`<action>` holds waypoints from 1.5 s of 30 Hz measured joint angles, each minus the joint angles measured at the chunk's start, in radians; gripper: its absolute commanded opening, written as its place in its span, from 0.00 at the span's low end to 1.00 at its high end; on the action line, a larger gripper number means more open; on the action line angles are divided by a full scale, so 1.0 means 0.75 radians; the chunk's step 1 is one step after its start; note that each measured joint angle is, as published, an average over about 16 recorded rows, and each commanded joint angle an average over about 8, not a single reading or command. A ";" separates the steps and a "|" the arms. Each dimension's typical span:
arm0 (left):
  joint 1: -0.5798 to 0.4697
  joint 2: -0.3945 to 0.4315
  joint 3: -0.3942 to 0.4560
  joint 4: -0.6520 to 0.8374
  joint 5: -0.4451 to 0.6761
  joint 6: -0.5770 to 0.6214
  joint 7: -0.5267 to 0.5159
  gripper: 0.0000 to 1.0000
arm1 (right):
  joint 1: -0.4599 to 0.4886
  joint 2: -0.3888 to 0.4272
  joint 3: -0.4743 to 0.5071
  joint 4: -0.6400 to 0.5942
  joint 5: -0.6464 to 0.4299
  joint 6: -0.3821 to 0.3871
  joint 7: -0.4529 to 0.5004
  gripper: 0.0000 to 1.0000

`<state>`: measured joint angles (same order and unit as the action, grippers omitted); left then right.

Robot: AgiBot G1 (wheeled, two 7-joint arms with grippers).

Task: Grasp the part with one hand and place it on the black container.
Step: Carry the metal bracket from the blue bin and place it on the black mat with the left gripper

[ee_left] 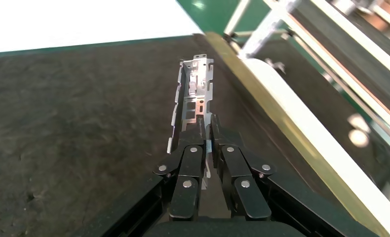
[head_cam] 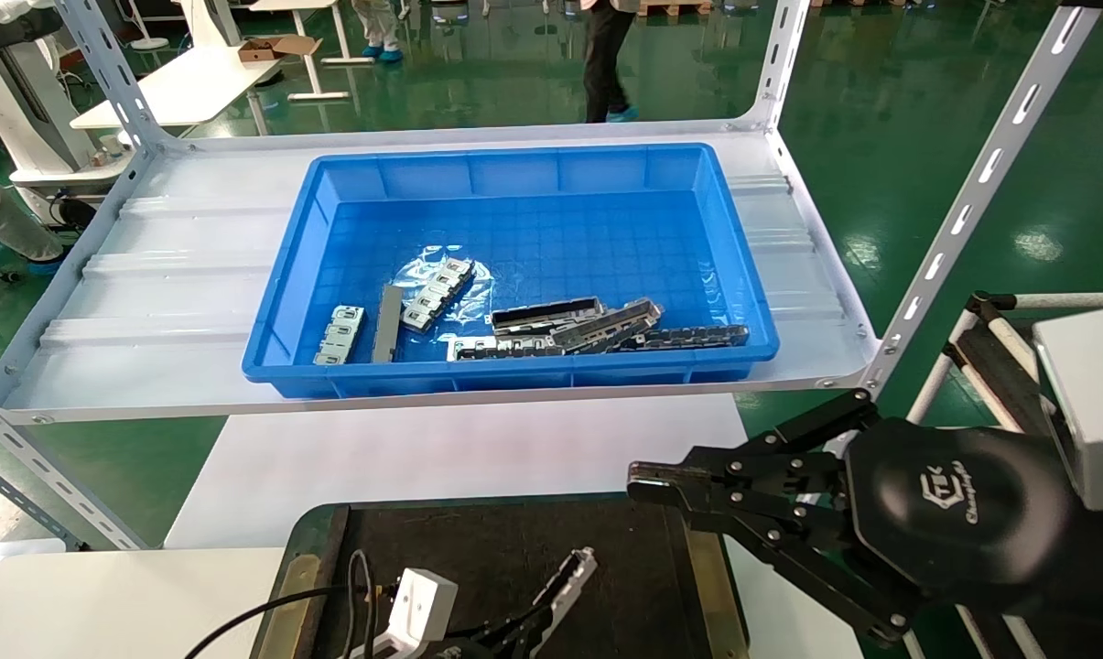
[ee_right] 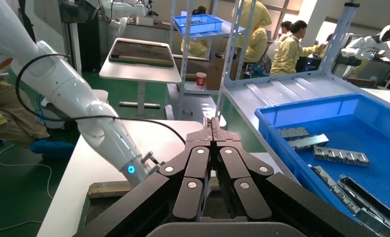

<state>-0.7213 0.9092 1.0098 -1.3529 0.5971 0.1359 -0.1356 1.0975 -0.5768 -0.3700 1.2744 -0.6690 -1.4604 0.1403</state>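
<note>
- The shelf [head_cam: 194, 265] holds the blue bin [head_cam: 533, 183], with more bars [head_cam: 597, 331] piled by its front wall. They look like the part, so mixing them up would be easy.
- The tray [head_cam: 514, 558] sits on the table [head_cam: 102, 595] below. The part is over the tray's right side, near its brass edge [ee_left: 262, 98].
- The right gripper [head_cam: 647, 483] hangs by the tray's right edge, pinched tight with nothing in it. If it swings in, it might bump the left one.
- The left gripper [ee_left: 208, 132] is closed on the part.
- The part [ee_left: 195, 94] sticks out past the fingers [ee_left: 195, 143]. It seems low over the tray, but I cannot tell if it touches. Letting go too high might make it bounce or slide off the edge.
</note>
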 measured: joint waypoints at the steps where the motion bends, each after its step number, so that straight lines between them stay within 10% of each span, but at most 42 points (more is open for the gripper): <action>1: 0.003 0.019 0.004 0.000 -0.004 -0.042 -0.007 0.00 | 0.000 0.000 0.000 0.000 0.000 0.000 0.000 0.00; 24: -0.014 0.367 0.070 -0.001 -0.146 -0.785 -0.068 0.00 | 0.000 0.000 0.000 0.000 0.000 0.000 0.000 0.00; 45: 0.015 0.540 0.061 0.038 -0.066 -1.040 -0.086 0.00 | 0.000 0.000 -0.001 0.000 0.000 0.000 0.000 0.00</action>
<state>-0.7101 1.3139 1.0554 -1.3241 0.5474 -0.6443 -0.1999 1.0977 -0.5766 -0.3705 1.2744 -0.6687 -1.4602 0.1401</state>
